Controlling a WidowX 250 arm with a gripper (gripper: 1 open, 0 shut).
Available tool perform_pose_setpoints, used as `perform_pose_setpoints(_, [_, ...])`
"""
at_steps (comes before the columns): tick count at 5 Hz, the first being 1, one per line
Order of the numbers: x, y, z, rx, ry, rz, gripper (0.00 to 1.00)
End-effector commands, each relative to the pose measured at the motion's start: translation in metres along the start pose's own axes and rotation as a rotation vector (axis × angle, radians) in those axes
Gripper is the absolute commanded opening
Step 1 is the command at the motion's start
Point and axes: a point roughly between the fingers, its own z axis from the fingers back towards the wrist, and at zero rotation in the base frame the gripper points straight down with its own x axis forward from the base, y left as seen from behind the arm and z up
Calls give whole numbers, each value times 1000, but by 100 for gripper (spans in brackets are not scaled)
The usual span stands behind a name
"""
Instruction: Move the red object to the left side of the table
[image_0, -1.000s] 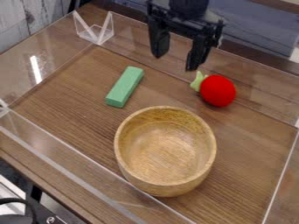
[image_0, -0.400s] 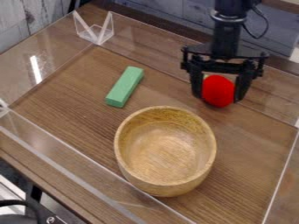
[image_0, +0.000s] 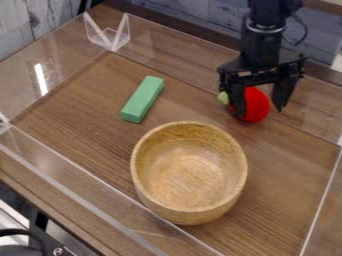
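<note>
The black fingers (image_0: 230, 88) were spread wide, one on each side of the red object (image_0: 251, 103), which sat on the table (image_0: 80, 110) toward its right side. Whether they touched it could not be told. A green block (image_0: 143, 98) and a wooden bowl (image_0: 189, 170) lay nearby.

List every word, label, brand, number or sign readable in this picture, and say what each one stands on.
None: no readable text anywhere.
The red object, the green block, the wooden bowl, the gripper, and the table with its clear walls all show plain, unmarked surfaces.
</note>
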Motion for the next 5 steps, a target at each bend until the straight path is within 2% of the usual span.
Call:
perform_pose_setpoints(1, [5, -4, 13, -79, -54, 174, 100])
perform_pose_setpoints(2, [0, -3, 8, -96, -63, 287, 100])
perform_pose_setpoints(4, [-7, -5, -4, -108, -52, 333, 100])
perform_pose_setpoints(5, [-4, -16, -8, -117, -51, 384, 100])
